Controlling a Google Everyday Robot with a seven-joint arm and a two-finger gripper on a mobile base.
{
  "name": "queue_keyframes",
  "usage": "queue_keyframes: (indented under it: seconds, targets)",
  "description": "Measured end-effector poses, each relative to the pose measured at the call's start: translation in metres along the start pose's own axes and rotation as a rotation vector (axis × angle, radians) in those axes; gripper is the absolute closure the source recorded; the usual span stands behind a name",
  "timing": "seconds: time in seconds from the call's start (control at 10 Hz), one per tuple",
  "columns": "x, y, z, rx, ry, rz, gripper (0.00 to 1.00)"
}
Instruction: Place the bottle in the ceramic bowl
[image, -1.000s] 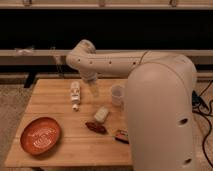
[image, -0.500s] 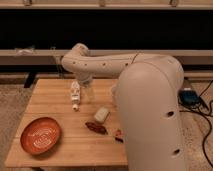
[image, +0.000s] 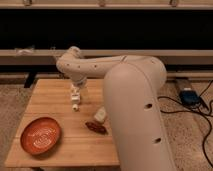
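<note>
The white arm (image: 135, 100) fills the right and front of the view, its thick body rising from the lower right and bending at an elbow near the upper left before reaching down. Beneath it lies the wooden surface (image: 47, 107), set before a dark wall with a pale rail. The bowl (image: 41, 136), reddish-orange with pale rings inside, sits at the surface's front left corner with nothing in it. The hand (image: 76, 89) hangs at the arm's end over the back middle of the surface, right at the bottle (image: 75, 101); whether it is clenched or released I cannot tell. The bottle lies on the surface, cap toward the front, well apart from the bowl. Near the arm's body sit a reddish-brown item (image: 96, 127) and, just behind it, a white block (image: 100, 116).
</note>
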Motion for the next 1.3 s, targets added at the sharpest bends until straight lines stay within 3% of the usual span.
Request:
queue_keyframes:
  seconds: [0.5,0.6,0.9,1.1,1.3]
  targets:
    - [0.002,0.014,0.02,0.053,-0.014,0.116,0.2]
    - [0.001,0.017,0.022,0.066,0.006,0.147,0.2]
    - [-0.014,0.022,0.011,0.08,0.136,0.222,0.2]
    - [-0.014,0.023,0.011,0.099,0.158,0.315,0.2]
    - [-0.018,0.021,0.018,0.091,0.153,0.336,0.2]
